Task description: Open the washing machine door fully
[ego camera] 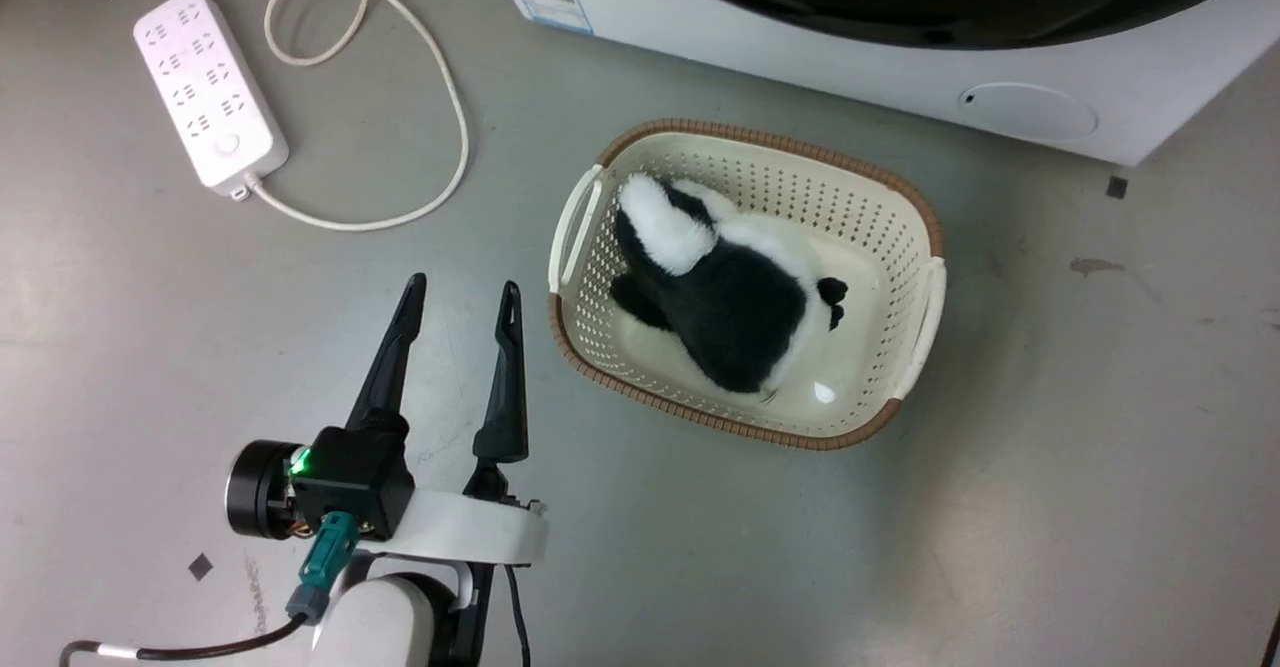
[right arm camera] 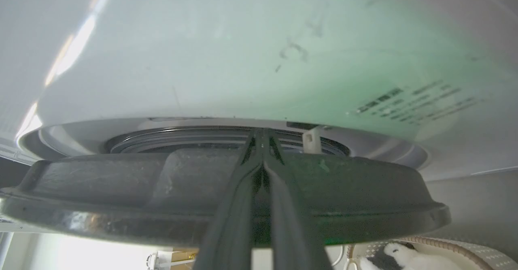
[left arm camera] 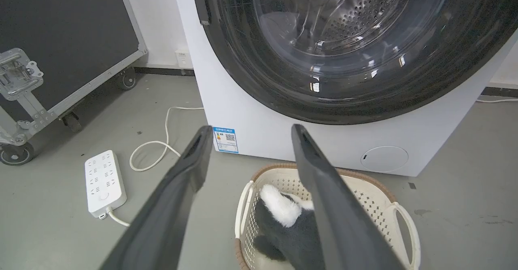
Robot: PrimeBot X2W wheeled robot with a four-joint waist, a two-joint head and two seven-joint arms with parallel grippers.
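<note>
The washing machine door (left arm camera: 364,100), glossy black with a clear glass centre, fills most of the white washing machine (left arm camera: 275,140) front. In the right wrist view the door (right arm camera: 101,189) is seen edge-on, slightly off the machine front (right arm camera: 243,59), with grey rings showing in the gap. My right gripper (right arm camera: 262,134) is shut, its fingers pressed together and lying across the door's rim, tips at the gap. My left gripper (ego camera: 460,292) is open and holds nothing, low over the floor, left of the basket and short of the machine (ego camera: 800,47).
A cream basket (ego camera: 920,247) with a black-and-white plush toy (ego camera: 730,297) sits on the floor in front of the machine. A white power strip (ego camera: 208,87) and its looped cable (ego camera: 440,77) lie to the left. A black wheeled case (left arm camera: 60,39) stands far left.
</note>
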